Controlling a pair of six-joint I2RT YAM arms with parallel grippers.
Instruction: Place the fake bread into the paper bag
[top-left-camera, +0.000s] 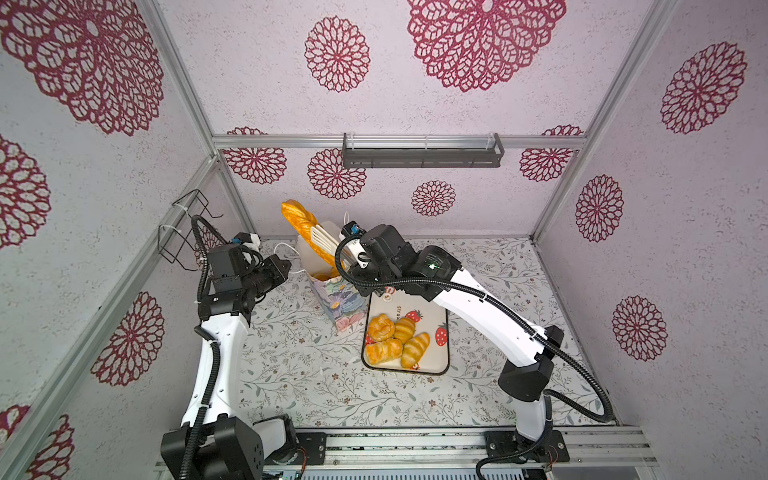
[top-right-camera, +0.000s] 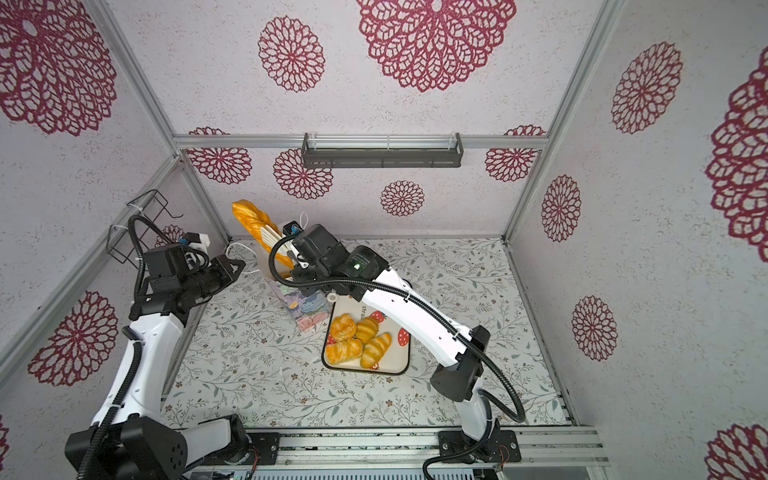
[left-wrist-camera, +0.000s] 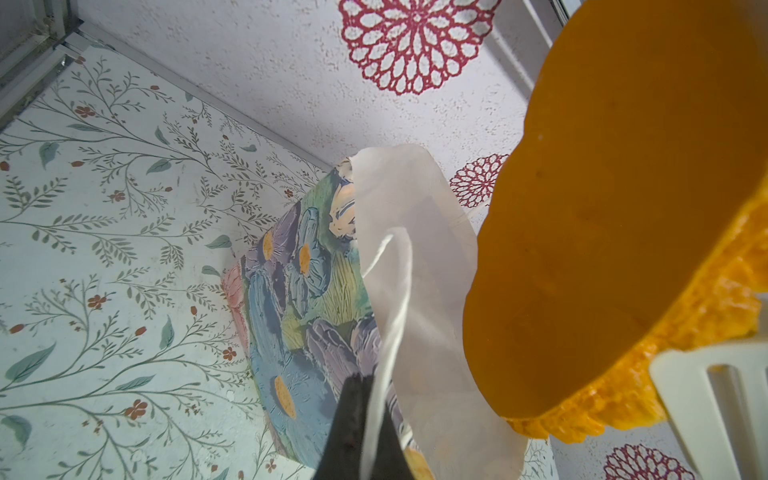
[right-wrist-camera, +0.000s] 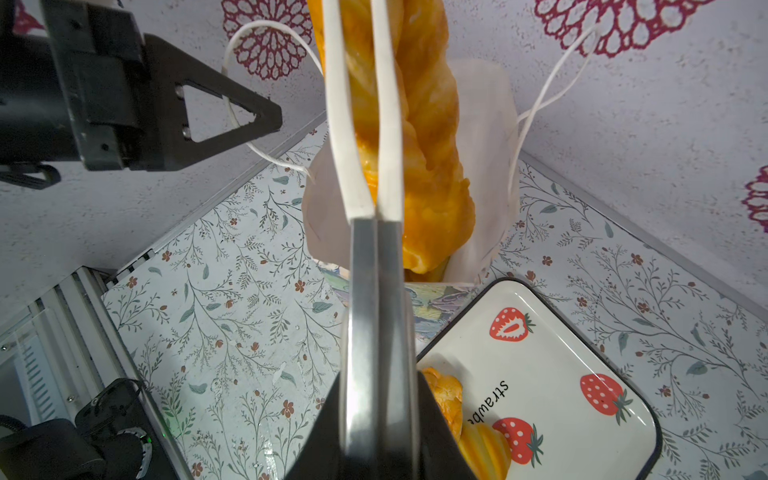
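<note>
The paper bag (top-left-camera: 336, 303) (top-right-camera: 305, 309) stands upright at the back of the table, flower-painted outside (left-wrist-camera: 299, 299) and white inside (right-wrist-camera: 482, 166). A long braided loaf of fake bread (top-left-camera: 303, 226) (top-right-camera: 253, 224) (left-wrist-camera: 602, 208) (right-wrist-camera: 428, 145) leans out of its mouth, lower end inside. White-tipped metal tongs (top-left-camera: 324, 241) (right-wrist-camera: 374, 291) pinch the loaf, and my right gripper (right-wrist-camera: 376, 415) is shut on them. My left gripper (top-left-camera: 286, 266) (top-right-camera: 241, 264) (left-wrist-camera: 365, 415) (right-wrist-camera: 266, 118) is shut on the bag's cord handle (left-wrist-camera: 395, 316). Another orange piece (top-left-camera: 322, 276) lies inside the bag. Several rolls (top-left-camera: 395, 340) (top-right-camera: 357, 340) sit on the tray.
The strawberry-printed tray (top-left-camera: 432, 361) (top-right-camera: 399, 357) (right-wrist-camera: 561, 353) touches the bag's near right side. A wire basket (top-left-camera: 183, 232) hangs on the left wall and a grey shelf (top-left-camera: 422, 156) on the back wall. The bag stands near the back wall.
</note>
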